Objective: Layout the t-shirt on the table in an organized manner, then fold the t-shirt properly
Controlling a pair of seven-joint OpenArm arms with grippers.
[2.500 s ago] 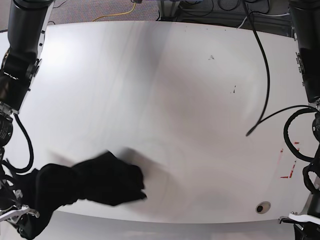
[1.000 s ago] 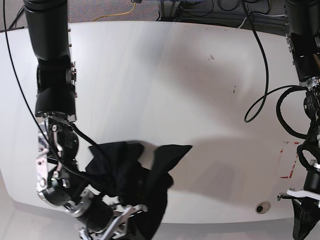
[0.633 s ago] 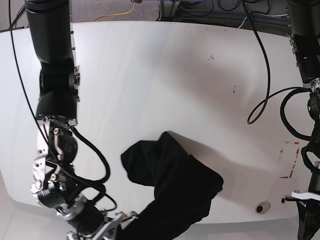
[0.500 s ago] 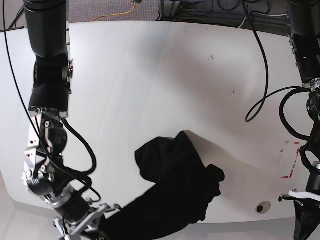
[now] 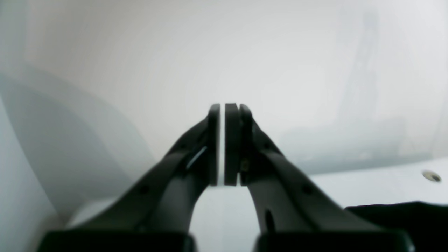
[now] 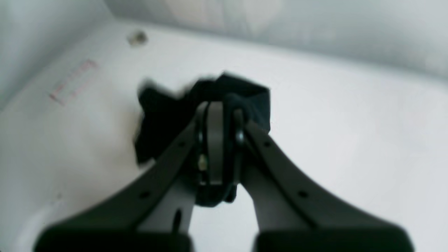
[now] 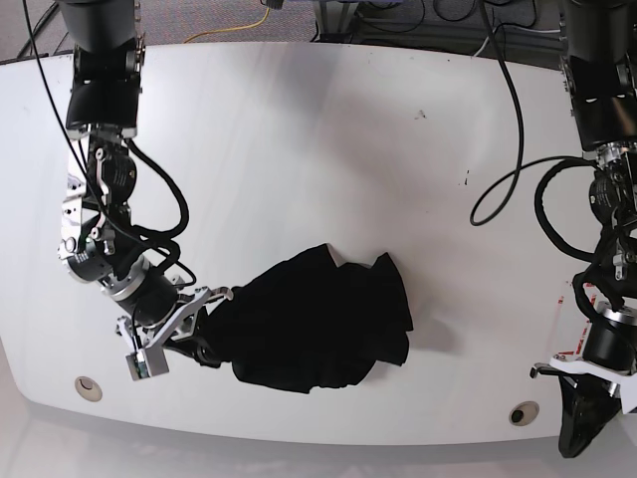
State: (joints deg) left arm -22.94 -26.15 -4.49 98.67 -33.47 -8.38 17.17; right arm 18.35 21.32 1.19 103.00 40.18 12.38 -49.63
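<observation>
Right fingers (image 6: 231, 115) pinch the unmarked black t-shirt (image 7: 318, 324); left fingers (image 5: 231, 140) are together, empty.

My t-shirt (image 7: 318, 319) is plain black — no print visible — on the glossy white table (image 7: 328, 149), which bears a few dark specks and a red tape outline (image 7: 577, 319). My grippers' fingers (image 6: 213, 136) are black, and a yellow cable (image 7: 239, 28) lies beyond the table's far edge.
</observation>
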